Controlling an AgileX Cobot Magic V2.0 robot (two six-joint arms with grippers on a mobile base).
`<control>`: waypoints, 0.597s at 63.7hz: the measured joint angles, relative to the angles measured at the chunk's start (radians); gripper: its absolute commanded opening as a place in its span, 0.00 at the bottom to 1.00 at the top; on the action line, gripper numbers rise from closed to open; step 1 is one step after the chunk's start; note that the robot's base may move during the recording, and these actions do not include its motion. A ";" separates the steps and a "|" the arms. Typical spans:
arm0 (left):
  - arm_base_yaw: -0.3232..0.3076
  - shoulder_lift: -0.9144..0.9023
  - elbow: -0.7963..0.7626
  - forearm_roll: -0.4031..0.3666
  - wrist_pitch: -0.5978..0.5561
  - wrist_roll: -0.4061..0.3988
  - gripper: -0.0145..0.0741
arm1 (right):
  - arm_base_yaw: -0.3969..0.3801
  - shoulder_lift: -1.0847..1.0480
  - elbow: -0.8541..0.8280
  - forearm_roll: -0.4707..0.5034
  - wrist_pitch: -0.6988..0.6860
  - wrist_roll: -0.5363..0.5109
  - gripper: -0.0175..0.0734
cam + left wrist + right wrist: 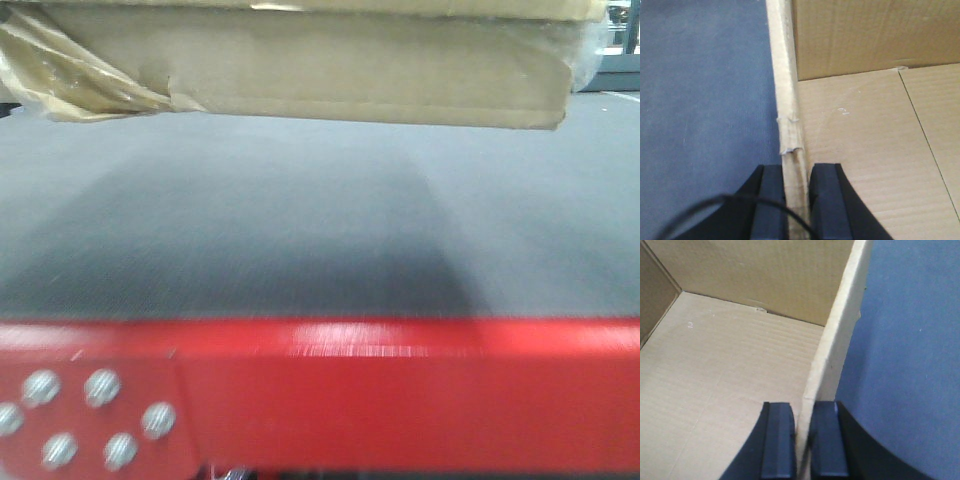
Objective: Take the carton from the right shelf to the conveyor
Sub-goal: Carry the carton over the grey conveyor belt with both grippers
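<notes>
- The conveyor (pixel 300 220) fills the middle of the front view, a dark grey surface with a fine woven texture.
- A glossy red border strip (pixel 420 390) runs along the lower edge of the frame, with six round screw heads (pixel 100 387) at lower left.
- The carton (pixel 350 70) spans the top of the frame over the conveyor's far part, with a dark shadow mid-frame; contact cannot be told.

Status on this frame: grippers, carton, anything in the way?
Both shut: left gripper on one carton wall, right gripper on the opposite. Carton over conveyor, looks lifted off the belt. No obstruction seen.
</notes>
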 measured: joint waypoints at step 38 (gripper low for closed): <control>0.000 0.000 0.000 0.004 0.000 0.000 0.14 | 0.000 0.000 0.000 0.002 0.000 0.000 0.12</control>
